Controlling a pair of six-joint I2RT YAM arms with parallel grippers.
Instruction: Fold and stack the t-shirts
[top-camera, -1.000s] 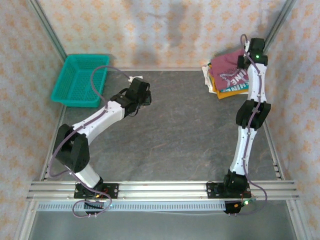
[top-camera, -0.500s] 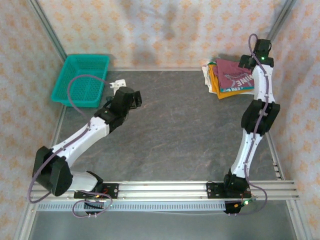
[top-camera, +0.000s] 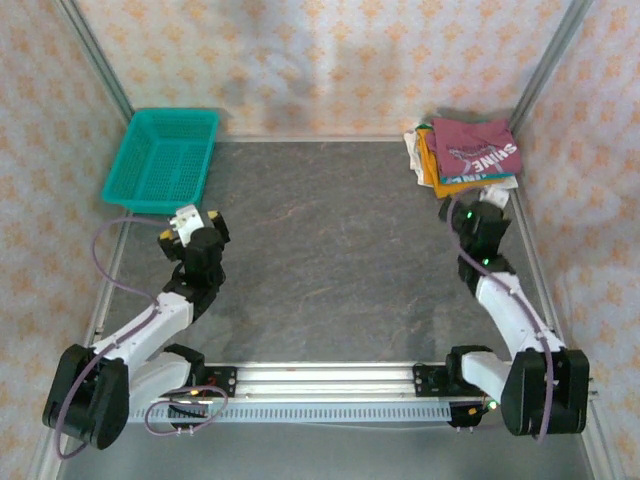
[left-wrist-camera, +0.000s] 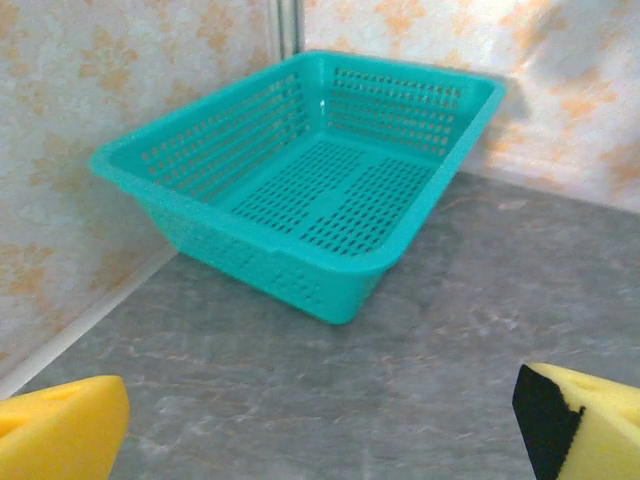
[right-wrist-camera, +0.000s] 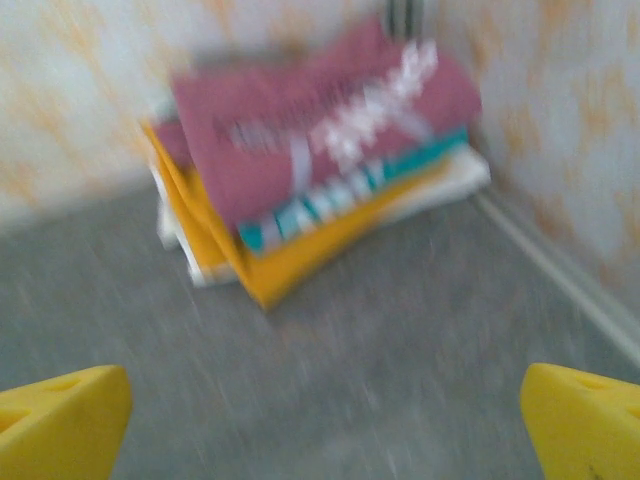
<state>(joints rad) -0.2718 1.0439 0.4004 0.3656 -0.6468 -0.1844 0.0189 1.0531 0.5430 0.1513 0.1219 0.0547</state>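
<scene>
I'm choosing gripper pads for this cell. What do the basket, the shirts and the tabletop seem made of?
Basket: glossy teal plastic, moulded with slotted mesh walls.
Shirts: soft matte cloth, probably cotton, lying in limp folded layers.
Tabletop: matte grey surface with stone-like veining; real stone or printed sheet, I cannot tell.

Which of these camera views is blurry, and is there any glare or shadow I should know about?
Right wrist view: heavily smeared, so the print on the stack of t-shirts is unreadable. Left wrist view: sharp, the teal mesh basket shows each hole, no glare. Top external view: sharp and evenly lit, with faint grey shadows on the back wall.
</scene>
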